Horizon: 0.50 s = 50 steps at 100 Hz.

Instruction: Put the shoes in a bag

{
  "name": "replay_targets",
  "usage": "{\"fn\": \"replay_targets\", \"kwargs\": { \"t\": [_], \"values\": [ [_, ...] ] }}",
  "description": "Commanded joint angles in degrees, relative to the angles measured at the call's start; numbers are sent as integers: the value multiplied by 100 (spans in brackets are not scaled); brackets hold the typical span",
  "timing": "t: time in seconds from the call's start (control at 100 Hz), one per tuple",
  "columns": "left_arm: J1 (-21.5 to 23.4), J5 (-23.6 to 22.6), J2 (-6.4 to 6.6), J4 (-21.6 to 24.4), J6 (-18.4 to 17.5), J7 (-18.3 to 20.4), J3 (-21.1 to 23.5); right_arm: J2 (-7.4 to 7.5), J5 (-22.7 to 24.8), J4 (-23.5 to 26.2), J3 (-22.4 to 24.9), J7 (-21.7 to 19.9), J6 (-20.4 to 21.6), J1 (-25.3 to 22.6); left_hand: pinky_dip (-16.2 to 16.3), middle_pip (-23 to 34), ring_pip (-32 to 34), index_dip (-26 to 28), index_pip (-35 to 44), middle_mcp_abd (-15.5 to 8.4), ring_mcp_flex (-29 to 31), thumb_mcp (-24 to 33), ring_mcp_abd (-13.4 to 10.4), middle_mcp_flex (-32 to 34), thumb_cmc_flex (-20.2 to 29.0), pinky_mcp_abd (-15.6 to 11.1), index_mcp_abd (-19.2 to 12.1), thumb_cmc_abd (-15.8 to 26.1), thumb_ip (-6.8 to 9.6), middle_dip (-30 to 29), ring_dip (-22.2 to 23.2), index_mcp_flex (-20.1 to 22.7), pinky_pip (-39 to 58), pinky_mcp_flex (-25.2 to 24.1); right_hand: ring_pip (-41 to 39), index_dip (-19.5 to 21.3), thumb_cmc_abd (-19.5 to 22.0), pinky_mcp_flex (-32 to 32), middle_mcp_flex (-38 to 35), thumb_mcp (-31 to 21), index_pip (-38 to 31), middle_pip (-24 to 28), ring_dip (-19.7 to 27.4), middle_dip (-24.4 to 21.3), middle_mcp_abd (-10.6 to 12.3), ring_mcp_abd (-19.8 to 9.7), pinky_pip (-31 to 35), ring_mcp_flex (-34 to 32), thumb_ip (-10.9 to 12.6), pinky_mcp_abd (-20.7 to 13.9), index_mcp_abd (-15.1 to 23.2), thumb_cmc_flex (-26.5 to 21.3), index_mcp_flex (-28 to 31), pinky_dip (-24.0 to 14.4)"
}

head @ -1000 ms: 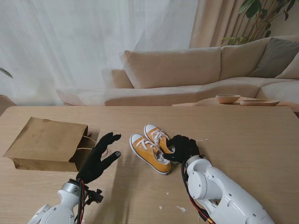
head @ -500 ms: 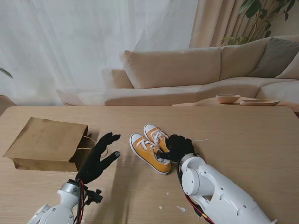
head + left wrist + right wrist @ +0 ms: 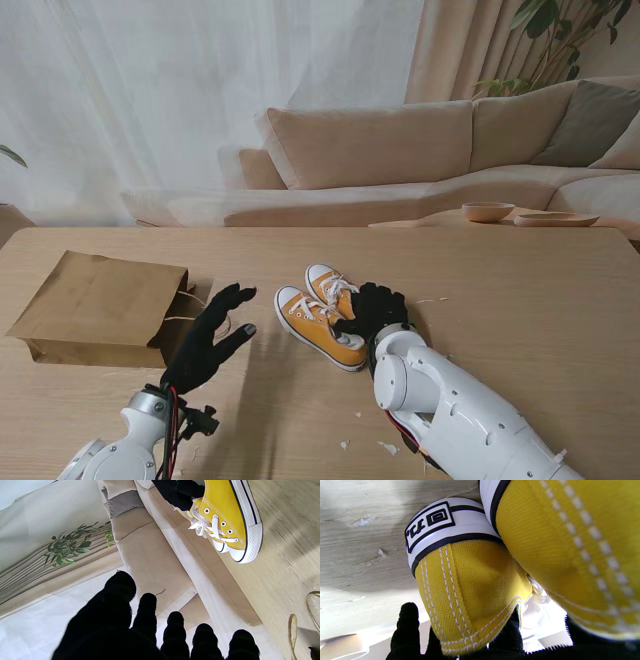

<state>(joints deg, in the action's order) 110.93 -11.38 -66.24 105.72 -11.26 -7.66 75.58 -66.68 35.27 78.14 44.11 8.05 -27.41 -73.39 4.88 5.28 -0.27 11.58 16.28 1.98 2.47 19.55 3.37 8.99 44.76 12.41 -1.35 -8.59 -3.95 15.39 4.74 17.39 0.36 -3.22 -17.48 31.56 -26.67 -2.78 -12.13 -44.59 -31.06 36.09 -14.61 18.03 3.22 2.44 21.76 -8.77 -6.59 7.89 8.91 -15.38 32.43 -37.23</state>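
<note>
the right robot hand point(image 3: 372, 307) is closed over the heel ends of the two shoes point(image 3: 325, 315), its black fingers point(image 3: 406, 627) hooked around and into the collars, as the right wrist view shows with both heels pressed together. the left robot hand point(image 3: 212, 338) hangs spread and holding nothing, between the shoes and the paper bag point(image 3: 100, 305). the main risk, as i judge it, is that only one shoe is truly pinched: a grip at the heels leaves the toes hanging, so on a lift the pair could splay apart and the looser shoe slip out. the bag is the second worry; it lies flat on its side on the worktop point(image 3: 520, 290), mouth toward the shoes and seemingly collapsed, so pushing the shoes at it may just shove it along or crumple the lip unless the left hand props the opening. loose laces could also snag on the bag's cord handles point(image 3: 300, 620). the shoes are small yellow canvas sneakers with white rubber toe caps, white laces, dark-striped soles and a white heel patch with black lettering; they sit side by side near the middle of the worktop, toes pointing away from me and toward the left, just right of the bag.
</note>
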Motion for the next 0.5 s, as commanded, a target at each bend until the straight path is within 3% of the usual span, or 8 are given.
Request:
{"fn": "replay_targets", "kwargs": {
  "t": [0.0,0.14,0.27,0.3,0.36,0.39,0.49],
  "values": [
    [38,23,-7,54,-13,85,11,-108,-41,-60,-109,-199,-68,29,-69,69,-70,50,35,-72,-99,-84,-148,-6,109,-193,-25,128,-40,25,85,86,-118,3,-24,-337,165,14,150,94,513,145,-33,40,137,-51,3,184,243,-58,107,122,22,-119],
    [43,45,-9,60,-16,85,21,-147,-125,-229,-281,-262,-123,217,-69,68,-71,55,43,-70,-99,-86,-149,-9,110,-197,-19,132,-39,23,85,87,-119,3,-3,-345,56,20,148,76,480,122,-19,21,158,-57,10,179,262,-72,375,24,40,-116],
    [51,69,-10,67,-19,93,35,-257,-302,-585,-387,-86,26,366,-69,72,-71,60,50,-68,-100,-89,-146,-6,110,-192,-17,132,-39,23,86,91,-120,2,-171,-265,-152,-14,6,-248,208,232,-84,62,293,-146,16,157,194,-164,1150,-204,547,-92],
    [52,74,-10,68,-20,94,37,-294,-346,-686,-395,13,104,385,-69,71,-71,61,53,-67,-100,-88,-144,-8,115,-198,-6,132,-38,23,86,95,-119,3,-255,-397,-248,-28,-121,-298,56,296,-95,98,292,-144,19,151,-45,-159,1322,-331,669,-75],
    [53,82,-10,68,-22,96,42,-392,-487,-896,-387,263,274,410,-69,71,-70,63,54,-66,-99,-91,-148,-8,113,-194,-11,131,-39,22,87,95,-119,3,-563,-1237,-447,-42,-319,-375,-1114,317,-153,135,373,-166,24,148,-415,-198,1720,-662,741,-34],
    [54,86,-10,69,-23,98,44,-436,-547,-1007,-374,398,406,417,-69,69,-71,63,55,-75,-101,-93,-147,-10,109,-197,-17,135,-39,21,86,95,-119,3,-670,-1547,-470,-56,-419,-424,-1580,330,-181,152,426,-175,13,142,-480,-204,1881,-809,783,-12],
    [54,90,-11,68,-29,95,49,-588,-764,-1281,-329,795,681,430,-70,72,-70,66,60,-66,-99,-95,-147,-8,109,-195,-10,131,-39,21,87,99,-119,3,-940,-1705,-335,-113,-757,-692,-1904,406,-312,193,485,-184,17,140,-571,-192,2014,-1099,1257,6]
  ]
}}
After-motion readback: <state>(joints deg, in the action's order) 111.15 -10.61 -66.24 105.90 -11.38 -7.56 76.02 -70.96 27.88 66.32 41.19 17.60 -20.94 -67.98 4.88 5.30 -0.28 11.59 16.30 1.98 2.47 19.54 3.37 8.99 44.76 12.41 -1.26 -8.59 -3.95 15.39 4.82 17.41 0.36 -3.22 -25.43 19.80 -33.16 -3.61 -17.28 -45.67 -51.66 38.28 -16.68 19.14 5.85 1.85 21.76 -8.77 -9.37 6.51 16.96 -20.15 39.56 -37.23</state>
